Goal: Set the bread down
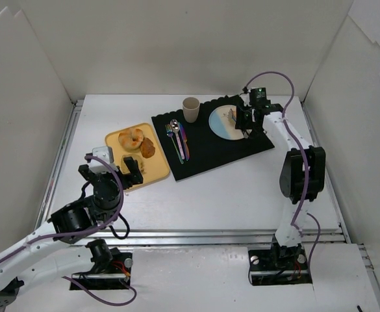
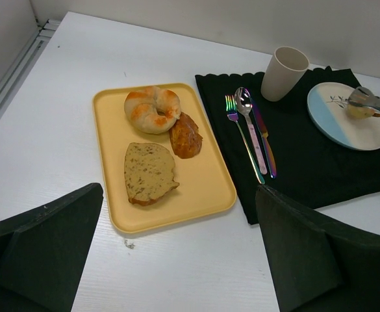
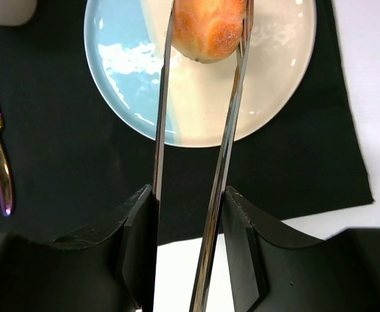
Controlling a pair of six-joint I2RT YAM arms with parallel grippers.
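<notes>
Bread (image 3: 209,29): hanging pinched between the tong tips, over the plate's (image 3: 121,58) cream half; I cannot tell whether it is touching the plate.
Right claw (image 3: 190,242): squeezing the tongs (image 3: 158,130) shut on the bread.
Left claw (image 2: 178,195): gaping wide, carrying nothing, well apart from the plate.
Slip risk: the tips are gripping only the bread's sides, so an early easing is likely dropping it.
Roll risk: being round, it may be rolling off the plate onto the mat (image 3: 60,162).

Bright, even light with soft shadows; glare patches on the plate (image 3: 128,55); nearest foreground blurred.
</notes>
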